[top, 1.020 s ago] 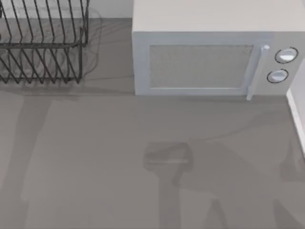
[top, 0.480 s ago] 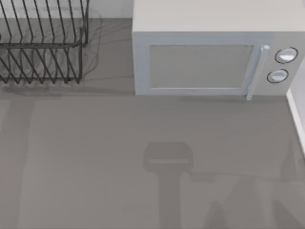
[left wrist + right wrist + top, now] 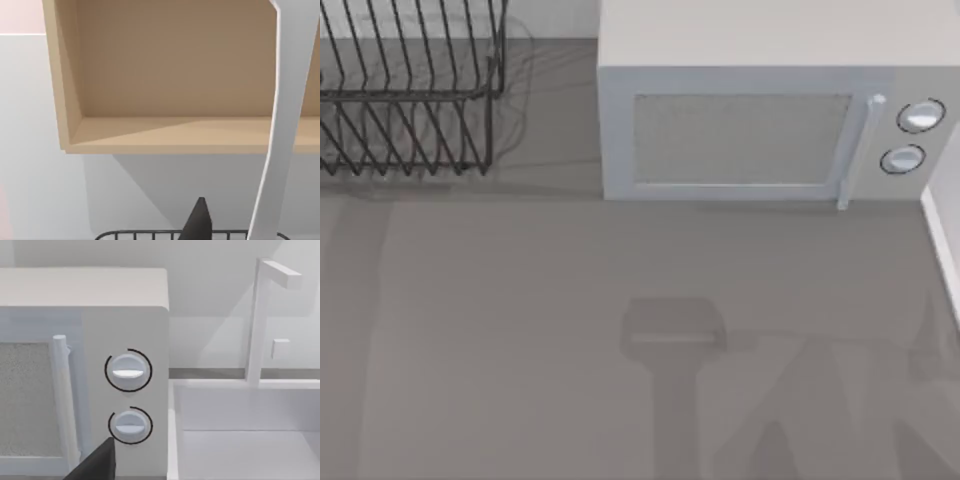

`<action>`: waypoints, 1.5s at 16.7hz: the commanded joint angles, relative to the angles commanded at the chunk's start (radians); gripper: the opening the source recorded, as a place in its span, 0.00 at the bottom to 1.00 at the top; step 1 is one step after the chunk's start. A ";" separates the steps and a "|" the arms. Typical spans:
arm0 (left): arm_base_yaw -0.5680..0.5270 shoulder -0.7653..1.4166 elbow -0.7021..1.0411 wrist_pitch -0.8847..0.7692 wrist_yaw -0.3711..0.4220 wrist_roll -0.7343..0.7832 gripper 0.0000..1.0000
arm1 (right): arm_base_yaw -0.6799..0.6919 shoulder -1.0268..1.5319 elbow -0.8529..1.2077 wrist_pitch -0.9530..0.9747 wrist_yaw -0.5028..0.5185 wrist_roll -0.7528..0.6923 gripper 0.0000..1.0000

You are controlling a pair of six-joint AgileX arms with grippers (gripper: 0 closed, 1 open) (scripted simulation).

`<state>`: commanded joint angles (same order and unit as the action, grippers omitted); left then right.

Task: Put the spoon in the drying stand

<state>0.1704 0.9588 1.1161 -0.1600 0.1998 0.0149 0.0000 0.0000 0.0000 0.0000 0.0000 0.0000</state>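
The drying stand, a black wire rack, stands at the table's far left; its top wire also edges into the left wrist view. The spoon appears there as a slim white handle standing nearly upright in the air above that wire, in front of a wooden shelf. My left gripper is shut on the spoon, with one dark tip showing beside the handle. A dark part of my right gripper shows low in front of the microwave's knobs.
A grey microwave with its door shut stands at the back, right of the rack. A white sink with a faucet lies past the microwave's right side. An open wooden shelf hangs on the wall above the rack.
The arms' shadows on the table have shifted, the right one spreading across the lower right. Rack and microwave have stayed where they were.
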 joint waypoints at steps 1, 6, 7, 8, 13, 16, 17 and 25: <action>-0.004 0.041 -0.002 0.042 -0.004 0.000 0.00 | 0.000 0.000 0.000 0.000 0.000 0.000 1.00; -0.032 0.337 -0.045 0.385 -0.035 0.000 0.00 | 0.000 0.000 0.000 0.000 0.000 0.000 1.00; -0.040 0.401 -0.060 0.469 -0.042 0.001 0.00 | 0.000 0.000 0.000 0.000 0.000 0.000 1.00; -0.049 0.464 -0.076 0.553 -0.048 0.002 0.00 | 0.000 0.000 0.000 0.000 0.000 0.000 1.00; -0.089 0.718 -0.159 0.896 -0.081 0.002 0.00 | 0.000 0.000 0.000 0.000 0.000 0.000 1.00; -0.102 0.790 -0.189 0.983 -0.093 0.001 0.00 | 0.000 0.000 0.000 0.000 0.000 0.000 1.00; -0.104 0.797 -0.192 0.990 -0.094 0.001 0.00 | 0.000 0.000 0.000 0.000 0.000 0.000 1.00; -0.104 0.797 -0.192 0.990 -0.094 0.001 0.30 | 0.000 0.000 0.000 0.000 0.000 0.000 1.00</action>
<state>0.0667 1.7555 0.9237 0.8304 0.1056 0.0157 0.0000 0.0000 0.0000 0.0000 0.0000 0.0000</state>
